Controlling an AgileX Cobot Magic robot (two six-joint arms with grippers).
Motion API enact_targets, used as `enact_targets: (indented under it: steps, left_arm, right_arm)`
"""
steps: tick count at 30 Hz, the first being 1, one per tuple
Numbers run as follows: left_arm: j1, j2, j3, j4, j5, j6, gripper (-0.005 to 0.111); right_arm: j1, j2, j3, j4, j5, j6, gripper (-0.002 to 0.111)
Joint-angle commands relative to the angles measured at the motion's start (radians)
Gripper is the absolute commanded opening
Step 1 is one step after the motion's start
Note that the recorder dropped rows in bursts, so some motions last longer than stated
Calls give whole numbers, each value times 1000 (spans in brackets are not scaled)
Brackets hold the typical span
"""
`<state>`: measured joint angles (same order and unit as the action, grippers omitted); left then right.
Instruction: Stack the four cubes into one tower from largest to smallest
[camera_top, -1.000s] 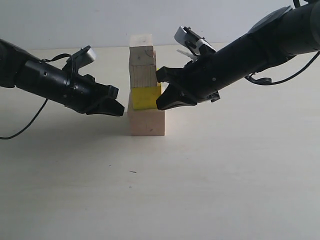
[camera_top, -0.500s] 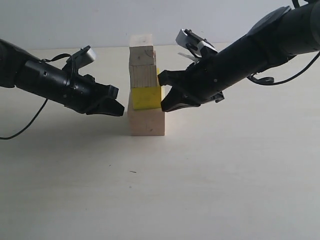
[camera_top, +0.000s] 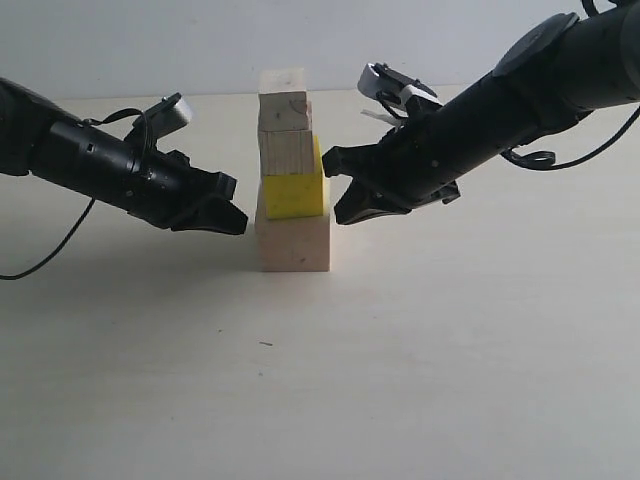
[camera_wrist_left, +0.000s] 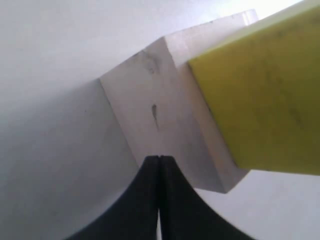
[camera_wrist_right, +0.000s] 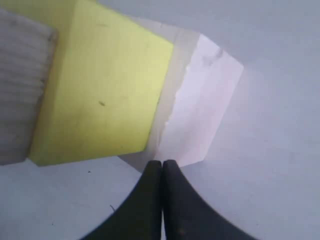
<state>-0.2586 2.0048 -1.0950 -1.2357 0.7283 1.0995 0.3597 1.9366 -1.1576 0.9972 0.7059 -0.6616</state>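
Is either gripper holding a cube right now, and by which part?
Nothing is held. The left gripper and right gripper are both shut with nothing between their fingertips, beside the tower.

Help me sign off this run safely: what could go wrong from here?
The right gripper, shut, sits right beside the yellow cube; a sideways drift could shove it. The left gripper is likewise near the large cube. The medium cube looks off-centre on the yellow one, so a nudge might topple the tower.

Complete four-cube tower (camera_top: 290, 165), slightly staggered
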Motion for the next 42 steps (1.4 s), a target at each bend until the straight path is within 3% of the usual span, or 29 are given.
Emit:
enact_targets:
  steps: [1,11,42]
  left_arm:
    - [-1,-2,1,2,5,-7,0]
    - [-1,-2,1,2,5,-7,0]
    - [-1,-2,1,2,-3,-7,0]
  right_arm:
    - [1,-2,3,-6,-8,1,0]
    - [1,-2,3,-40,-44,18,0]
    - [1,-2,3,172,-1,-113,0]
